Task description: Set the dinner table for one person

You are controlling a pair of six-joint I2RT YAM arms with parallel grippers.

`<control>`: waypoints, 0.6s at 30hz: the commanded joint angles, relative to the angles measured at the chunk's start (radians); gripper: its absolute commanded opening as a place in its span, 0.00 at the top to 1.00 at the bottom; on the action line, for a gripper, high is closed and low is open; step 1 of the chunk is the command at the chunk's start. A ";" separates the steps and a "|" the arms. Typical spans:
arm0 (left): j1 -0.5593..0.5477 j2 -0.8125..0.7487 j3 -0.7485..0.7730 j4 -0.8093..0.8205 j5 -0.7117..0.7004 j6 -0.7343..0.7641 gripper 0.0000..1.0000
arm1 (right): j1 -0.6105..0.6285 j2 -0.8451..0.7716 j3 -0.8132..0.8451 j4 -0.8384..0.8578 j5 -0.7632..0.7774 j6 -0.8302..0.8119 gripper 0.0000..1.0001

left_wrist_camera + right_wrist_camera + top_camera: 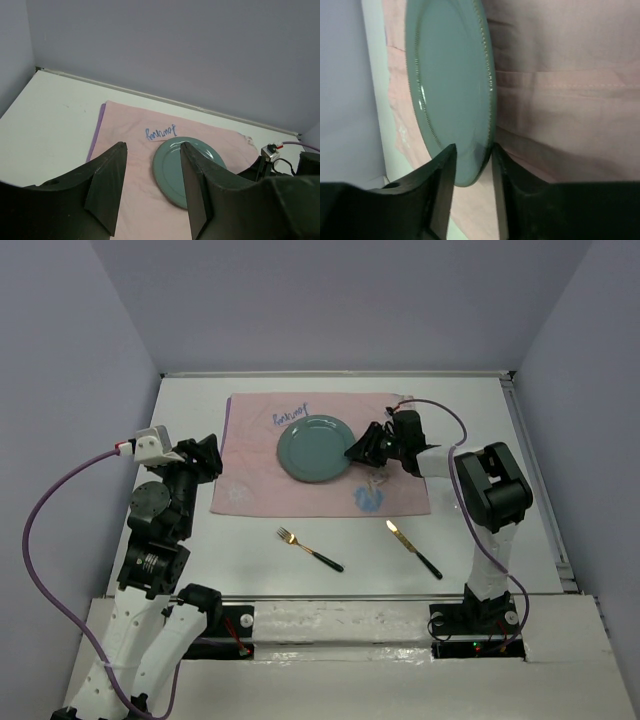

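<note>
Right gripper [351, 453] open around plate [312, 448] rim, on pink cloth [250, 490]; left gripper [152, 150] spread — above dinner table [190, 410]

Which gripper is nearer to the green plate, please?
Right. The right gripper straddles the green plate at its right rim; the left gripper sits off to its left, beside the pink cloth.

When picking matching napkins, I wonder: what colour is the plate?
The plate is plain teal green, clearest in the top view.
</note>
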 commanded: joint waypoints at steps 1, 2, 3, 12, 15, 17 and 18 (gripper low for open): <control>-0.004 -0.010 0.001 0.039 0.010 0.000 0.43 | -0.008 -0.035 0.025 -0.044 0.033 -0.073 0.56; -0.005 -0.013 0.001 0.039 0.010 0.000 0.43 | -0.008 -0.043 0.028 -0.068 0.051 -0.088 0.55; -0.005 -0.015 0.001 0.039 0.010 -0.002 0.43 | -0.008 -0.049 0.030 -0.082 0.065 -0.097 0.51; -0.037 -0.039 0.004 0.044 0.052 -0.011 0.41 | -0.008 -0.259 0.031 -0.278 0.280 -0.252 0.36; -0.068 -0.064 0.007 0.047 0.140 -0.022 0.38 | -0.019 -0.366 0.027 -0.413 0.473 -0.344 0.37; -0.097 -0.087 0.006 0.045 0.177 -0.016 0.36 | -0.051 -0.477 0.015 -0.509 0.607 -0.398 0.42; -0.112 -0.095 0.000 0.041 0.200 -0.013 0.35 | -0.063 -0.512 0.007 -0.541 0.636 -0.409 0.42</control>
